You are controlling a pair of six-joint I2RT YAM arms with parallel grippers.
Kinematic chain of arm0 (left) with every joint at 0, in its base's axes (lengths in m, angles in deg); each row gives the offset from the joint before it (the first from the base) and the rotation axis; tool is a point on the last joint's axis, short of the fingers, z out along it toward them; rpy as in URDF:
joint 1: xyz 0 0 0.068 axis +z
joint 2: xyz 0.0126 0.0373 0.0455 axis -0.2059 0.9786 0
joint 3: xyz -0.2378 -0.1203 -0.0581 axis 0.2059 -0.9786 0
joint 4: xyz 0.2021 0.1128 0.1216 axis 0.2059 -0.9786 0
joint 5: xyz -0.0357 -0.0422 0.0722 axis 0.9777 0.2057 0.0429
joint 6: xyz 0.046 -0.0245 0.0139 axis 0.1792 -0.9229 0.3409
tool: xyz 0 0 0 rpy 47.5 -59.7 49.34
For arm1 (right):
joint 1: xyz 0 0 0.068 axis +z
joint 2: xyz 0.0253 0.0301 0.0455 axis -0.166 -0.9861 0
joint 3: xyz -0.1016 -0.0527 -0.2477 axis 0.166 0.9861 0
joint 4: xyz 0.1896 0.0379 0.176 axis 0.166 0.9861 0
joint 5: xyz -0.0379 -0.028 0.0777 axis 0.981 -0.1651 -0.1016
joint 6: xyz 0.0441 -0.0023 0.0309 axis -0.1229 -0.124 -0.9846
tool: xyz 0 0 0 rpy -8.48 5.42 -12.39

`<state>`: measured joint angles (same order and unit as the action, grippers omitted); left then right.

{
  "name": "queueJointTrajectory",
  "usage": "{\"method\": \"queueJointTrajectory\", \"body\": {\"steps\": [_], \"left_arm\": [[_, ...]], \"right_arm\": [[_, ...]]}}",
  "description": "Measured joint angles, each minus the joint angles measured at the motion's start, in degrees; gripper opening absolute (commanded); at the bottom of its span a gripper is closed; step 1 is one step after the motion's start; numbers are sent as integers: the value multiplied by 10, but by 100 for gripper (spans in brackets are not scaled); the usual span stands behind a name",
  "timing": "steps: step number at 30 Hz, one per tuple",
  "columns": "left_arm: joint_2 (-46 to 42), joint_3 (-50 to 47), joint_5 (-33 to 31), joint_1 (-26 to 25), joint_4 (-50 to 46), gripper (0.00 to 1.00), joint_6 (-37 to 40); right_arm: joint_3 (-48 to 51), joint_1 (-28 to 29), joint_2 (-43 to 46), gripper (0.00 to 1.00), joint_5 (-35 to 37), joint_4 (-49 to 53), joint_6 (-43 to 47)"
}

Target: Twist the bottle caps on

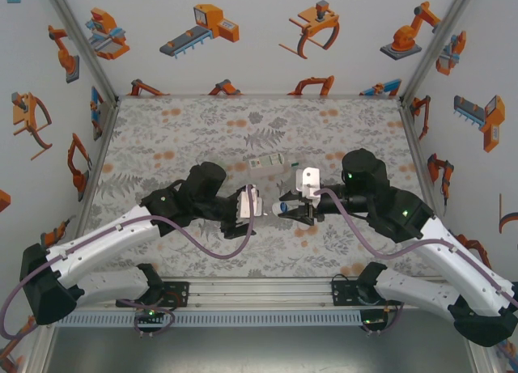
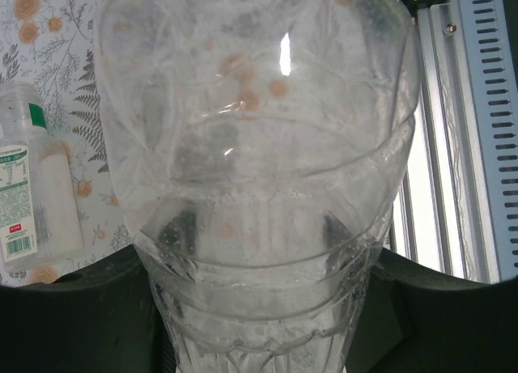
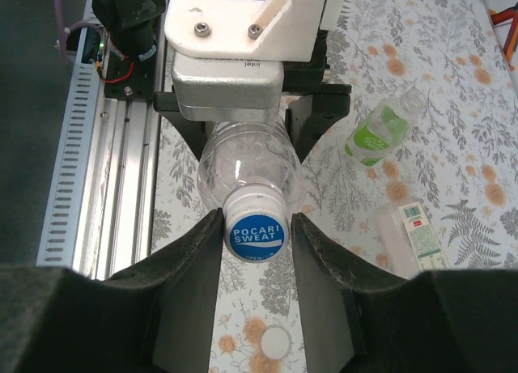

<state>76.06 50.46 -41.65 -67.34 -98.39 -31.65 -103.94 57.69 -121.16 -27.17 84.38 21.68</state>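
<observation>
Item: clear bottle (image 3: pixel 247 167), clamped in left jaws. Blue Pocari Sweat cap (image 3: pixel 256 232), pinched between right jaws. I judged it best to keep both coaxial and twist gently.

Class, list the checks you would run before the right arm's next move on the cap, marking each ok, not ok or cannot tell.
1. Left gripper is closed on the clear bottle: ok.
2. Blue cap sits on the bottle's neck: ok.
3. Right gripper straddles the blue cap: ok.
4. Its fingers press the cap firmly: cannot tell.
5. Cap is seated straight on the threads: cannot tell.
</observation>
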Motion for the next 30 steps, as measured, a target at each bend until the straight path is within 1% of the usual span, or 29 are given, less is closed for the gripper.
{"method": "queueJointTrajectory", "body": {"steps": [5,10,14,15,19,20,22,26,30], "left_arm": [[-2,0,-1,0,-1,0,0],[-3,0,-1,0,-2,0,0],[-5,0,-11,0,0,0,-2],[-5,0,-17,0,2,0,-3],[-6,-2,-47,0,10,0,-9],[-6,-4,-57,0,13,0,-12],[-5,-9,-76,0,19,0,-17],[6,-14,-122,0,35,0,-23],[19,-15,-161,0,49,0,-28]], "right_arm": [[0,0,-1,30,-2,0,-5],[-2,0,-3,15,-2,0,-12],[-3,0,-5,1,13,-8,-58],[-3,0,-6,0,20,-15,-77],[16,0,-4,0,59,-61,-190],[25,0,-2,0,78,-76,-232],[44,0,2,0,120,-96,-318],[65,1,4,0,227,-102,-532],[67,1,-9,0,292,-80,-715]]}}
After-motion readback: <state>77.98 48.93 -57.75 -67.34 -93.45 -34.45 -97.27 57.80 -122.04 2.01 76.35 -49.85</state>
